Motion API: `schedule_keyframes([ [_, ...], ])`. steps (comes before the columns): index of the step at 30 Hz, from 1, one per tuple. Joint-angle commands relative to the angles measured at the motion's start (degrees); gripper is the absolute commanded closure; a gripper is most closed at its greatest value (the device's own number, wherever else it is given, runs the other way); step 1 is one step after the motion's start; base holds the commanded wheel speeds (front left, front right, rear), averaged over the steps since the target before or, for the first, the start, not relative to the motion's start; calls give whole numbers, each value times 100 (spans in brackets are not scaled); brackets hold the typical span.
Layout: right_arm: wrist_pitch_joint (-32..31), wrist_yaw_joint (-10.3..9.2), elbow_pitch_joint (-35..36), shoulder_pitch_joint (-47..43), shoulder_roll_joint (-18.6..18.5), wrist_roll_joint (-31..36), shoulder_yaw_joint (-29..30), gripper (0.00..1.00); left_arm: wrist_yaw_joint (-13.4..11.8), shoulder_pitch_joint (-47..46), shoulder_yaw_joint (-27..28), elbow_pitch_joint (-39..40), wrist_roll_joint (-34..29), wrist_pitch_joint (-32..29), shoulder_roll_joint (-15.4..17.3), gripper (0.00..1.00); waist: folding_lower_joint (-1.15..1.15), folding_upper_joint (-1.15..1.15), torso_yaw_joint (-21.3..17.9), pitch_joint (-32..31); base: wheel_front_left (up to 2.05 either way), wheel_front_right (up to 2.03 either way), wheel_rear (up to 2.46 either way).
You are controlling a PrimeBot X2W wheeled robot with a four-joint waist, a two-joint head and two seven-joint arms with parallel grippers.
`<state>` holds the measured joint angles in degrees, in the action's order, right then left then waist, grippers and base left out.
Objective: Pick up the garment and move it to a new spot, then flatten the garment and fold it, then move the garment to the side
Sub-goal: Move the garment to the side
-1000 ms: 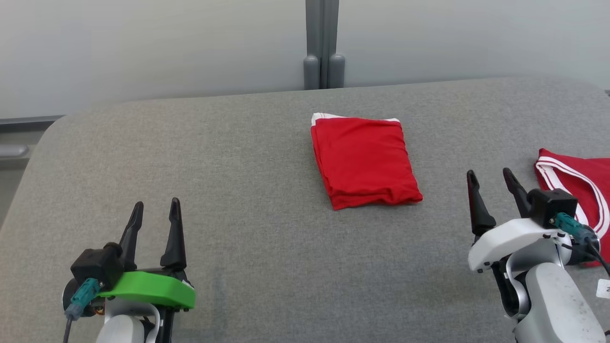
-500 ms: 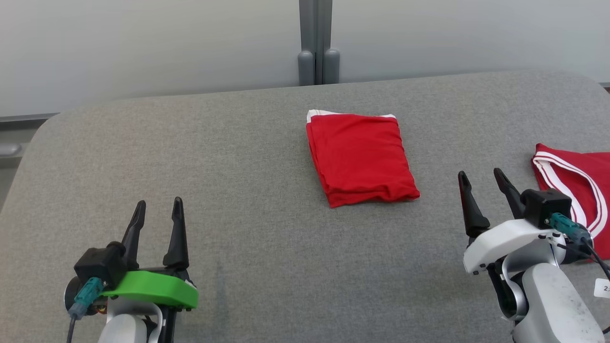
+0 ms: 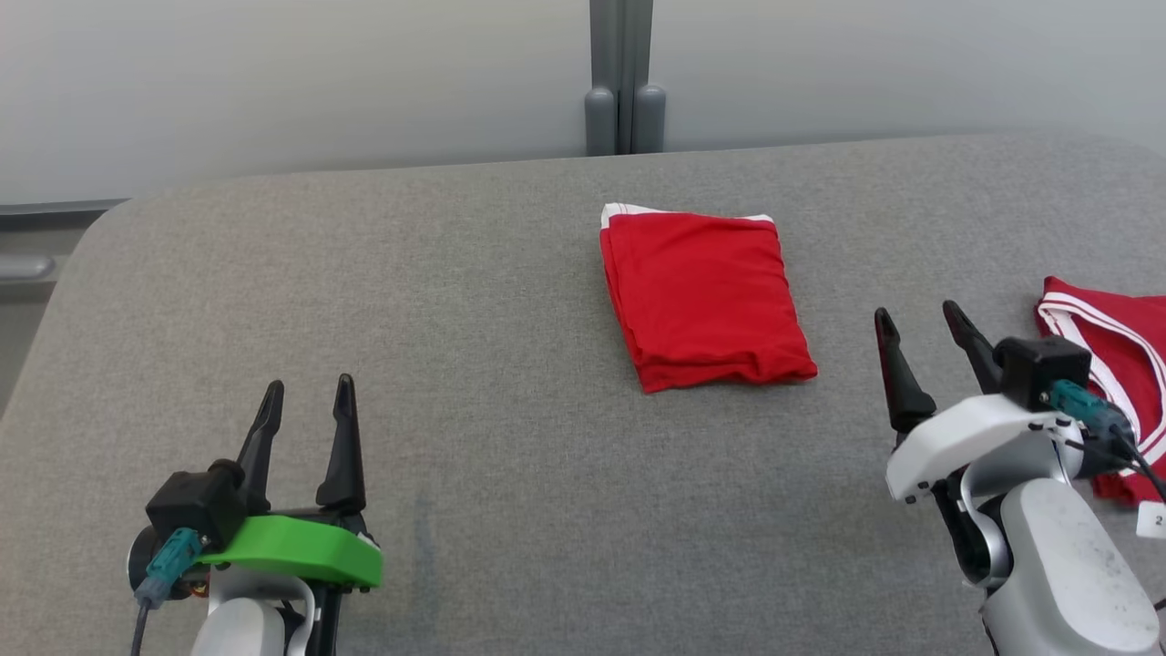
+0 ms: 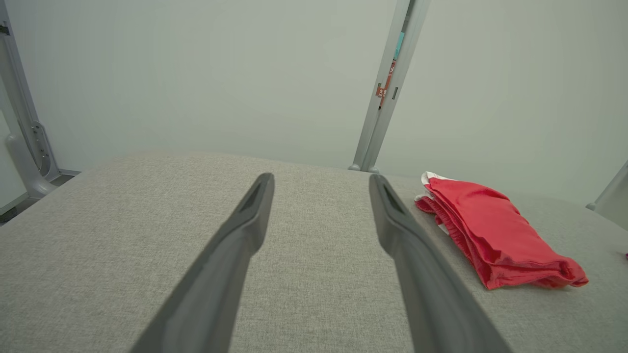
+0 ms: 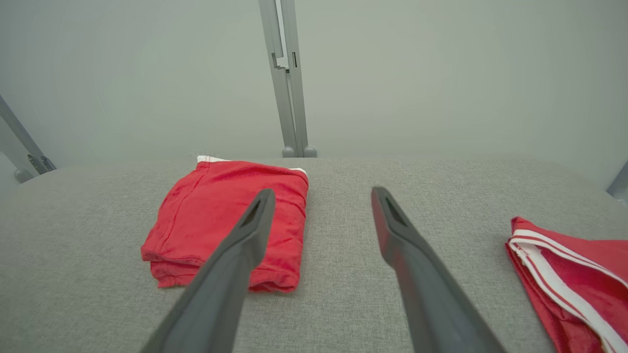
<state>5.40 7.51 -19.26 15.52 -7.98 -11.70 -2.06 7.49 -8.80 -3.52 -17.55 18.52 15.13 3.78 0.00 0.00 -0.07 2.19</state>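
A red garment lies folded into a neat rectangle in the middle of the grey table, with a white trim at its far edge. The left wrist view has this garment off to the right, and the right wrist view has it left of centre. My left gripper hovers open and empty at the near left, far from the cloth, jaws apart. My right gripper is open and empty just right of the folded garment's near corner, fingers spread.
A second red garment with white stripes lies folded at the table's right edge, beside my right wrist, also seen on the right. The grey padded table has rounded corners. A pale wall with a grey post stands behind it.
The head camera has shifted a little, so the whole picture moved. My right gripper has edged slightly left toward the folded garment. Both grippers stay open and the garments lie still.
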Motion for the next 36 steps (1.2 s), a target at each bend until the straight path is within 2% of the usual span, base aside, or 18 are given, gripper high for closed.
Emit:
schedule_keyframes([
  [1,-58,-6,-19,144,-26,29,-1,0,-5,-87,25,23,16,-4,-1,0,0,0,36,66,0,0,0],
  [9,-1335,-4,-501,1214,-174,-157,103,0,-5,-362,-143,210,55,-3,-18,0,0,0,342,538,0,0,0],
  [11,-1753,-4,-746,1497,-320,-362,-8,0,-5,-466,-176,390,62,-3,-31,0,0,0,470,708,0,0,0],
  [15,-2202,-7,-1223,1994,-464,-585,43,0,-5,-604,-322,566,85,-3,-41,0,0,0,708,1021,0,0,0],
  [24,-2515,-5,-2475,2658,-381,-598,307,0,-5,-860,-505,612,89,-3,-71,0,0,0,1124,1453,0,0,0],
  [34,-2847,-11,-3679,2875,-248,-464,343,0,-5,-859,-497,481,33,-4,-80,0,0,0,1142,1410,0,0,0],
  [35,-2840,-11,-3761,2918,-256,-443,377,53,-5,-833,-489,464,20,-4,-79,0,0,0,1111,1385,0,0,0],
  [36,-2835,-11,-3805,2948,-275,-396,356,98,-5,-810,-483,451,15,-4,-78,0,0,0,1079,1364,0,0,0],
])
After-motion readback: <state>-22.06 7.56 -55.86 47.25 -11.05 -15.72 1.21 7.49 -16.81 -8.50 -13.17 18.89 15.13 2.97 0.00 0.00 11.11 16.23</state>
